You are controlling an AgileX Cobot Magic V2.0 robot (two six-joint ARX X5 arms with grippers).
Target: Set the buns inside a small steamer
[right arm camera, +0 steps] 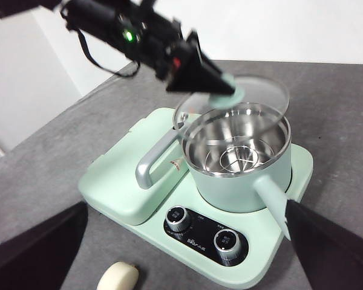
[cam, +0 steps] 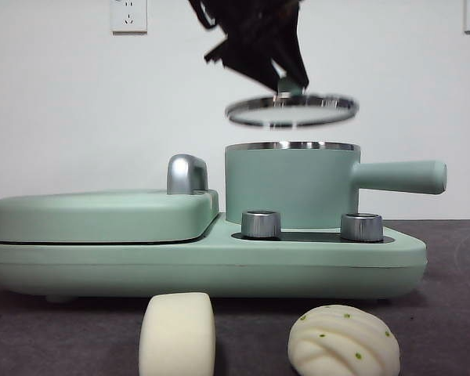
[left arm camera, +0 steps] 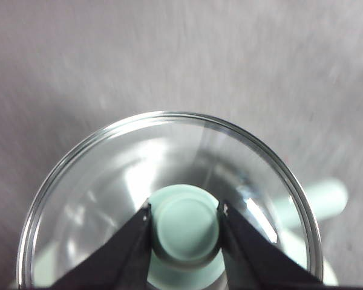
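Note:
The small steamer (cam: 286,184) (right arm camera: 239,157) stands uncovered on the right half of a mint-green appliance, and its steel inside holds nothing. Its glass lid (cam: 290,110) (left arm camera: 97,181) (right arm camera: 263,90) hangs tilted just above the rim. My left gripper (cam: 290,82) (left arm camera: 186,219) (right arm camera: 225,90) is shut on the lid's green knob (left arm camera: 186,226). In front of the appliance, on the dark table, lie the two buns: a smooth one (cam: 177,333) (right arm camera: 118,278) and a pleated one with green specks (cam: 343,341). My right gripper (right arm camera: 186,204) is open, high in front of the appliance and holding nothing.
The appliance's left half is a flat lidded griddle (cam: 102,215) with a steel handle (cam: 186,174). Two steel dials (cam: 261,223) (cam: 361,226) sit in front of the pot. The pot's green side handle (cam: 399,176) points right. A white wall stands behind.

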